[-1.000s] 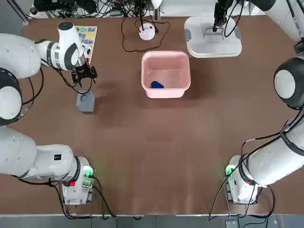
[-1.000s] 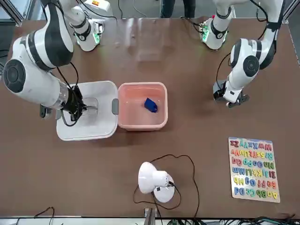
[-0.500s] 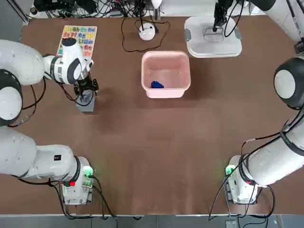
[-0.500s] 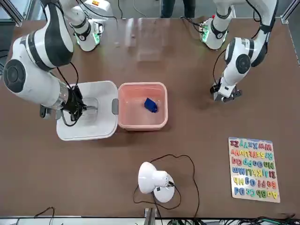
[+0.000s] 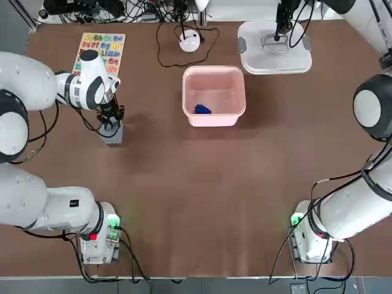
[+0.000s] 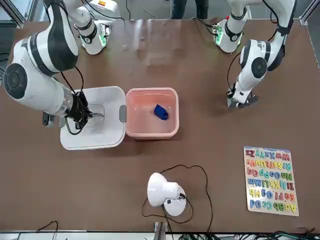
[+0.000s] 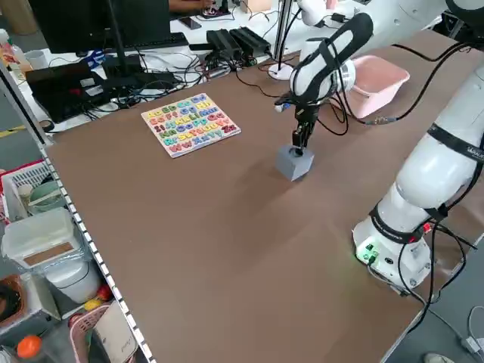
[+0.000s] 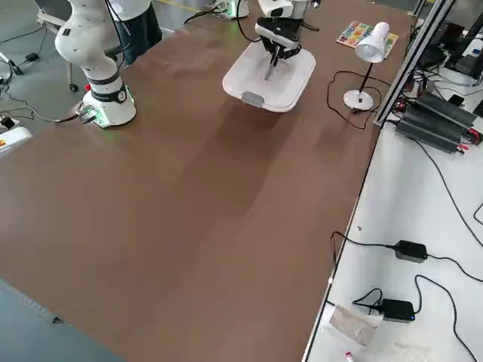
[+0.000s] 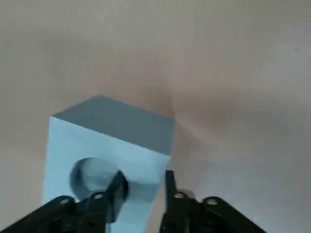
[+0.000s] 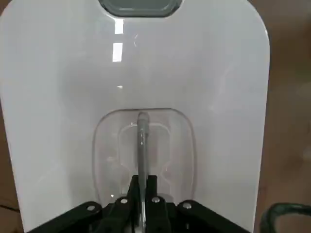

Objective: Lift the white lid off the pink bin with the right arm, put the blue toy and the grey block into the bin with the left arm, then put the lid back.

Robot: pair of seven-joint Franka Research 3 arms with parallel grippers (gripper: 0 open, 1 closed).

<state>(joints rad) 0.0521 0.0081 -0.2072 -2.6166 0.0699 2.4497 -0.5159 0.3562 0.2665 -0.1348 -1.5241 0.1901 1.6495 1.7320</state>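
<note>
— What may go wrong, please?
— The left gripper point(image 9: 146, 183) is closing on the grey block point(image 7: 293, 162) by one wall beside its hole; this off-centre pinch may let it twist in lifting; the right gripper point(image 10: 142, 187) grasps the white lid's handle point(image 10: 142, 150), which might slip if pulled sideways.
— And the block?
— Directly below the left gripper; from above, the pink bin point(image 5: 214, 70) is at three o'clock from it.

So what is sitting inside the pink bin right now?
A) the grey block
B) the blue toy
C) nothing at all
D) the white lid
B: the blue toy lies inside the pink bin, while the grey block is out on the table under the left arm's fingers.
</note>
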